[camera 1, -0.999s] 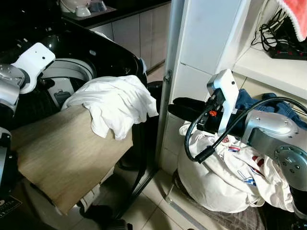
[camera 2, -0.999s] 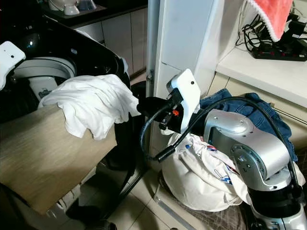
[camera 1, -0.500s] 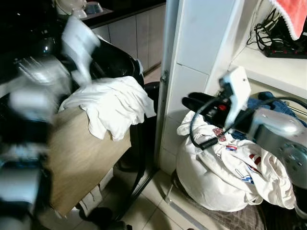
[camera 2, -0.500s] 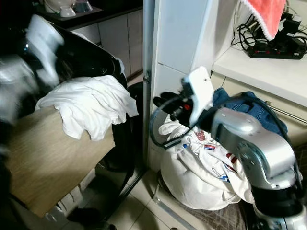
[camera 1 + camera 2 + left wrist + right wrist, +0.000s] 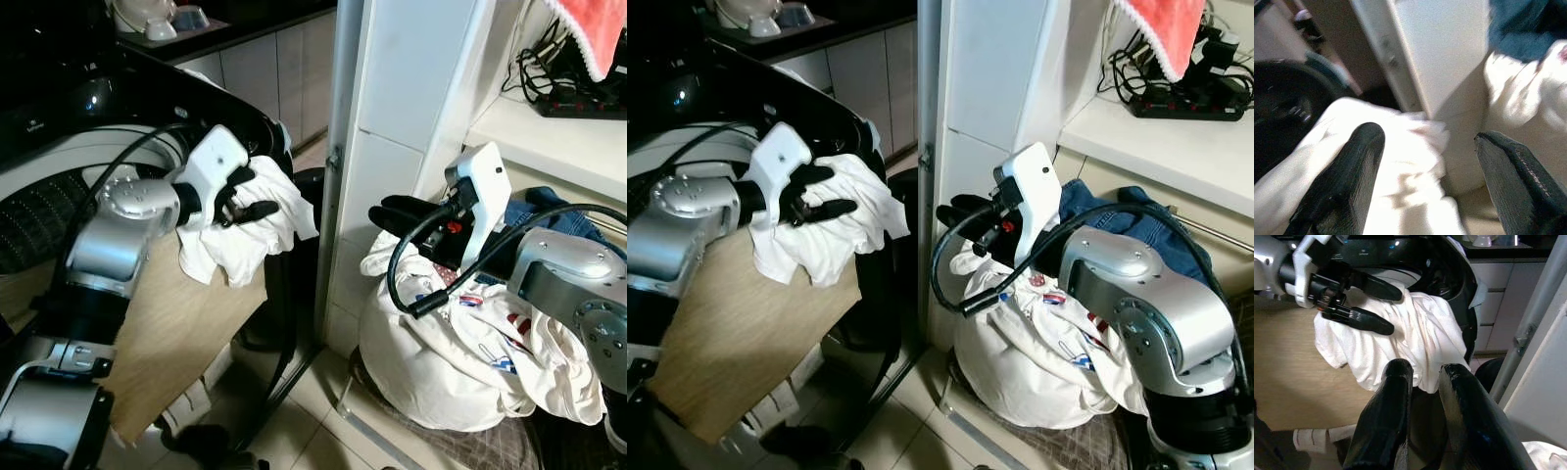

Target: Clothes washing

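Since a second ago my left gripper [image 5: 257,196] reached the white garment [image 5: 257,227], fingers apart; next I must clamp. Right gripper [image 5: 392,211] hovered, nearly closed.

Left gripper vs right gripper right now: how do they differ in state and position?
The left gripper has its fingers spread open over the white garment draped on the washer rim; the right gripper has its fingers close together, holding nothing. The left gripper is at the garment, while the right gripper hangs above the laundry pile, beside the white panel. Both have black fingers.
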Robot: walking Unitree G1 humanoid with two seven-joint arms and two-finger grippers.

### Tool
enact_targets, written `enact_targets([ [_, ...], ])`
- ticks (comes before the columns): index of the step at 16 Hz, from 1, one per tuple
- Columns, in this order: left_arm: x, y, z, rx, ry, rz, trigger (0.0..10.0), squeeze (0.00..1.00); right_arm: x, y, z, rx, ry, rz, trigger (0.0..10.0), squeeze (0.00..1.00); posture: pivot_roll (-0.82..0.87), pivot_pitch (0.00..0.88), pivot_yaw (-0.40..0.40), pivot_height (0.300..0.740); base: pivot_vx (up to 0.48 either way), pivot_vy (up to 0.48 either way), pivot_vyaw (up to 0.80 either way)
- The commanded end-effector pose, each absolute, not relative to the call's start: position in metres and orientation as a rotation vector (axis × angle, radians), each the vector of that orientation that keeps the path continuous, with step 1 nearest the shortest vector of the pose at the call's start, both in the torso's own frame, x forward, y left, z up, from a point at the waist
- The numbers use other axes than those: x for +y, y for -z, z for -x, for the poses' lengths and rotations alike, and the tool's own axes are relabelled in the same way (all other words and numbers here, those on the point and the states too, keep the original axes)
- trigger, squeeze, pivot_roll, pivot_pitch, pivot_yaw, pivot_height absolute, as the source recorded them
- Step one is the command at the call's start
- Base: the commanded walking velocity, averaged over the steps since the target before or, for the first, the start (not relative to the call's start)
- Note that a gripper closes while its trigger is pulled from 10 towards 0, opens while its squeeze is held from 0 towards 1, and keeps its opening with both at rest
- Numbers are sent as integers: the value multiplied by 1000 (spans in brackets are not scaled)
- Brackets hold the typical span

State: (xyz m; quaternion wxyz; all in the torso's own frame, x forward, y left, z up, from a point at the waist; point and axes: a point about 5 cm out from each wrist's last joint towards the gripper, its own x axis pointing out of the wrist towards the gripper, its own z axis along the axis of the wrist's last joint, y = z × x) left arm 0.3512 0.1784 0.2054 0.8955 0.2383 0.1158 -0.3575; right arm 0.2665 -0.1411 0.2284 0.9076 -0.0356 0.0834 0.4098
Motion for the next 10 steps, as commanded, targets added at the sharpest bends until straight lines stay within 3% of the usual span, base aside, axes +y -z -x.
enact_targets([
  [1,184,-206,-353,245,689,-585,10000,0,-138,-229,-261,179,-883,100,10000,0,-90,0,13,740,0,0,0],
  [10,204,-198,-360,315,542,-713,10000,0,-132,-226,-254,191,-956,128,10000,0,-88,0,12,740,0,0,0],
])
